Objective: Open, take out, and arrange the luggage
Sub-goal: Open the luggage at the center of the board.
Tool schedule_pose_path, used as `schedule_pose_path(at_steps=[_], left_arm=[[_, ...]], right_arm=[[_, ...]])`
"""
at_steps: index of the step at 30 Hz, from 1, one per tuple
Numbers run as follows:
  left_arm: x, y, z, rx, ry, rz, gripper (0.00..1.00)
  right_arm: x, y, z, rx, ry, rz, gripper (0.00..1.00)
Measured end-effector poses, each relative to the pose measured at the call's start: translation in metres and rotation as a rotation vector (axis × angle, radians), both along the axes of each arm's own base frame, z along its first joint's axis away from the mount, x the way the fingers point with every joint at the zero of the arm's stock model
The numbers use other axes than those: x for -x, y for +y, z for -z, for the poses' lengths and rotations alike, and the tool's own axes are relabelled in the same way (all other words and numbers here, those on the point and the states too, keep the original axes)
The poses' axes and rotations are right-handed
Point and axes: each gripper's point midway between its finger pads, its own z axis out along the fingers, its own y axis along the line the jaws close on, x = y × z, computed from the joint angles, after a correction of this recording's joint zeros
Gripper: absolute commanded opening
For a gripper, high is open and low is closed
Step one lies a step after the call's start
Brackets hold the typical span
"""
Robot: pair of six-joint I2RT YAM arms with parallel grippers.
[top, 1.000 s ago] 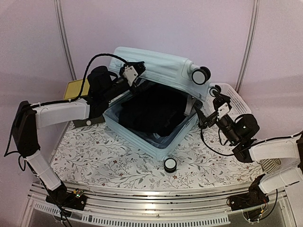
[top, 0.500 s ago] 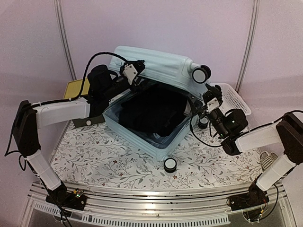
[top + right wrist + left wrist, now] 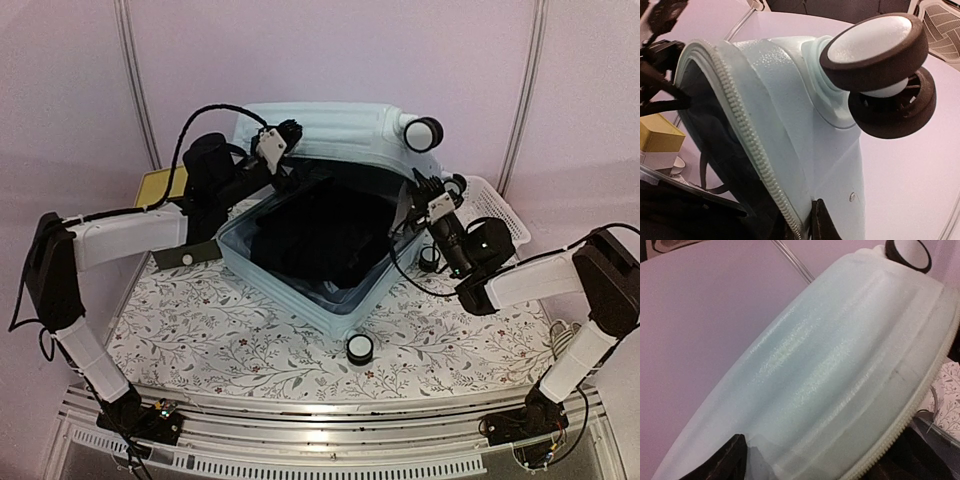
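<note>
The luggage (image 3: 345, 135) is a pale mint hard-shell case lying open on the table, lid raised at the back over dark clothing (image 3: 320, 235) in the lower half. My left gripper (image 3: 288, 138) is open at the lid's left edge; in the left wrist view the ribbed shell (image 3: 830, 355) fills the frame, one dark finger (image 3: 725, 462) pressed against it and the other hidden. My right gripper (image 3: 415, 190) is shut on the lid's right rim just below the caster wheel (image 3: 875, 45). A dark fingertip (image 3: 821, 220) sits against the shell beside the zip (image 3: 750, 150).
A white lattice basket (image 3: 495, 215) stands right of the case, behind my right arm. A small yellow-topped box (image 3: 160, 187) sits at the back left, also in the right wrist view (image 3: 657, 135). A black-and-white wheel (image 3: 359, 348) of the case points toward the front on the floral cloth.
My right gripper moved left to the lid's right rim and shut on it. The lid has swung higher, and my left gripper stayed about where it was.
</note>
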Motion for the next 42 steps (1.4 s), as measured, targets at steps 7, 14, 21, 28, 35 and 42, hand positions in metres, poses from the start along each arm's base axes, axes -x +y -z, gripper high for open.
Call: schedule_pose_path(at_steps=[7,14,21,28,35,42], left_arm=[[0.040,0.024,0.003,0.076,0.179,0.060,0.83],[0.073,0.051,0.011,0.108,0.330,0.053,0.85],[0.081,0.058,0.086,-0.085,0.486,0.012,0.87],[0.054,0.068,0.147,-0.250,0.678,-0.023,0.86],[0.040,0.092,0.173,-0.357,0.729,-0.034,0.89],[0.031,0.092,0.195,-0.481,0.730,0.008,0.89]], right_arm=[[-0.027,-0.028,-0.030,-0.061,0.052,0.103,0.01],[-0.069,-0.054,-0.055,-0.132,0.167,0.096,0.01],[-0.104,-0.076,-0.068,-0.165,0.298,0.051,0.01],[-0.119,-0.086,-0.063,-0.170,0.378,0.013,0.01],[-0.126,-0.085,-0.065,-0.161,0.410,-0.027,0.01],[-0.134,-0.084,-0.065,-0.157,0.431,-0.049,0.01]])
